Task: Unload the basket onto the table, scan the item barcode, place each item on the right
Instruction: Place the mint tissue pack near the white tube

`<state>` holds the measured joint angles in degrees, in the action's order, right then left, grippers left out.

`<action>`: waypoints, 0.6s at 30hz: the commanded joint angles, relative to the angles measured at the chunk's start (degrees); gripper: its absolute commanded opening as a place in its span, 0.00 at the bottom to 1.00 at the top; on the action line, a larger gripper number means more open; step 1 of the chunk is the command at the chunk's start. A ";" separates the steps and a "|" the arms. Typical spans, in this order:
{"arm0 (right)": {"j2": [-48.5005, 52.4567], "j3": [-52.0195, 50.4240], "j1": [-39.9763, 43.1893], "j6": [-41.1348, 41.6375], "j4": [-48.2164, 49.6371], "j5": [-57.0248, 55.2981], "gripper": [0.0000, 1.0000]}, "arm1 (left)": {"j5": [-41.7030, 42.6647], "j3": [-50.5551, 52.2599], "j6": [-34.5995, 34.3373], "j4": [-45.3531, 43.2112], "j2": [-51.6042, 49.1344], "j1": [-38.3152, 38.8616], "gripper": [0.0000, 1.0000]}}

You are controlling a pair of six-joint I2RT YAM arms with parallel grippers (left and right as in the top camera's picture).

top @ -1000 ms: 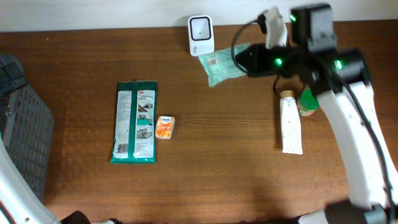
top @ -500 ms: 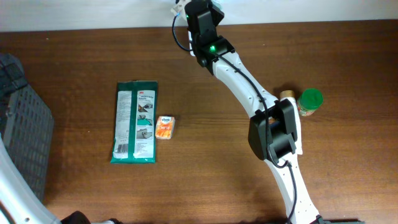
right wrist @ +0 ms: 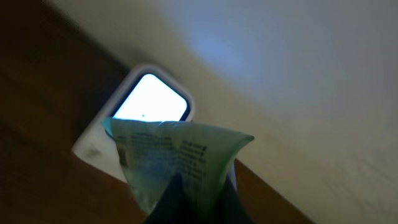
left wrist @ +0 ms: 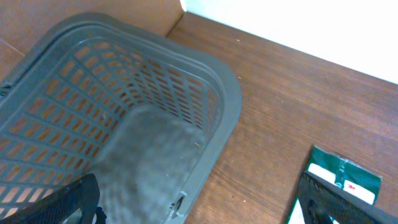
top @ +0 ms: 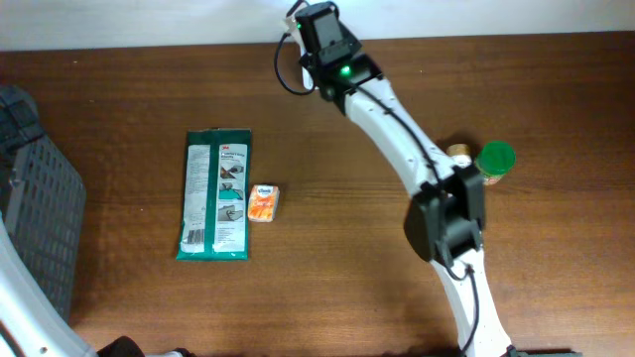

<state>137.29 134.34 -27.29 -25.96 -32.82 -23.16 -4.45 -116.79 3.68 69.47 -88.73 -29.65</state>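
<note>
- The right gripper (right wrist: 186, 205) is clamped tight on a pale green plastic packet (right wrist: 180, 158) with small print on it, pinching its lower end between two dark fingers.
- The right arm reaches to the far edge of the brown wooden table (top: 327, 283), close to the white wall (right wrist: 298, 74).
- That packet sits right in front of a white rounded-square barcode scanner (right wrist: 149, 102) and hides the lower part of its bright lit window. I cannot tell whether the two touch.
- From overhead, the arm covers both the scanner and the packet.
- The left gripper (left wrist: 199, 196) has its jaws spread wide and holds nothing. It hangs above the rim of a grey slotted plastic basket (left wrist: 124, 118) at the table's left end.
- A dark green flat pack (top: 215, 193) lies left of centre, with a small orange-and-white box (top: 263, 202) just beside its right edge.
- A green-lidded jar (top: 494, 162) stands well to the right, next to the right arm's elbow.
</note>
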 commanded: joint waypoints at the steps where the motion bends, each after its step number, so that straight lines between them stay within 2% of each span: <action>1: -18.32 1.22 3.67 27.23 -16.63 17.46 0.04 | 0.17 -0.13 0.72 0.07 0.13 -0.13 0.99; 3: -24.46 1.22 9.25 33.42 -36.20 21.44 0.04 | 0.20 -0.13 0.72 0.07 0.13 -0.13 0.99; 6: -21.97 0.87 15.69 34.60 -56.70 21.49 0.04 | 0.20 -0.13 0.72 0.07 0.13 -0.13 0.99; 8: -18.64 -4.39 17.57 34.32 -61.00 21.46 0.04 | 0.17 -0.13 0.72 0.07 0.13 -0.13 0.99; 12: -17.88 -24.26 17.57 32.15 -55.49 21.03 0.04 | 0.20 -0.13 0.72 0.07 0.13 -0.13 0.99; 14: -17.88 -28.28 17.66 32.24 -53.48 18.23 0.04 | 0.17 -0.13 0.72 0.07 0.13 -0.13 0.99; 15: -17.88 -28.35 17.66 32.26 -53.22 16.00 0.13 | 0.17 -0.13 0.72 0.07 0.13 -0.13 0.99; 16: -17.88 -28.26 17.68 32.48 -53.05 13.14 0.32 | 0.17 -0.13 0.72 0.07 0.13 -0.13 0.99; 18: -17.88 -27.65 18.73 33.29 -52.87 11.72 0.61 | 0.17 -0.13 0.72 0.07 0.13 -0.13 0.99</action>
<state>120.29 106.15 -9.93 6.17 -85.82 -7.60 -4.47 -116.79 3.68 69.63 -88.73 -29.65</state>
